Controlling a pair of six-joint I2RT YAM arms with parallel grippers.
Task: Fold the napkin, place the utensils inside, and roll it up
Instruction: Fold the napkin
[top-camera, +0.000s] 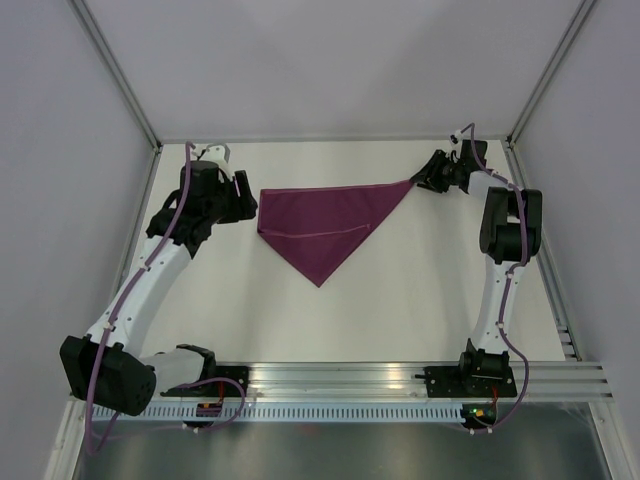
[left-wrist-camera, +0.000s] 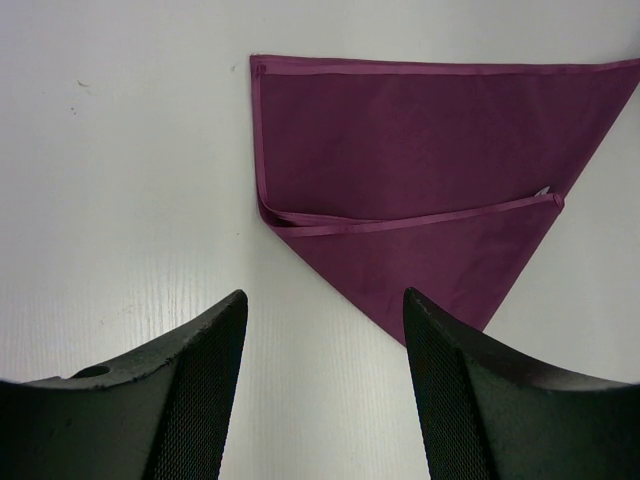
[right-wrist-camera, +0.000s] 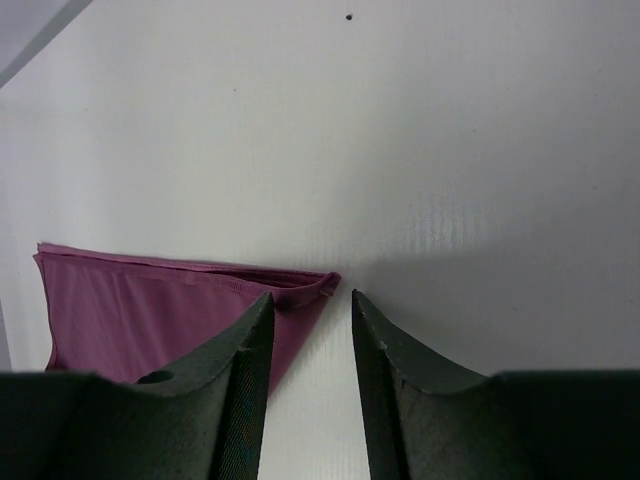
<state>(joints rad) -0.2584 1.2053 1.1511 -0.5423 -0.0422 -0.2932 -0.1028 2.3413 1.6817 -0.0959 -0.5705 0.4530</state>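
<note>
Our left gripper (left-wrist-camera: 322, 296) is hanging wide open over the white table (left-wrist-camera: 120, 200), holding nothing. We are seeing the napkin (top-camera: 320, 225) lying folded into a four-sided shape at the table's far middle, one tip cut off in the left wrist view. Our right gripper (right-wrist-camera: 312, 295) is closing at the napkin's right corner, one finger partly hiding the cloth; we cannot tell whether they touch.

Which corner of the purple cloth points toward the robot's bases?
The near tip of the napkin; two of the other three corners end its far straight edge.
</note>
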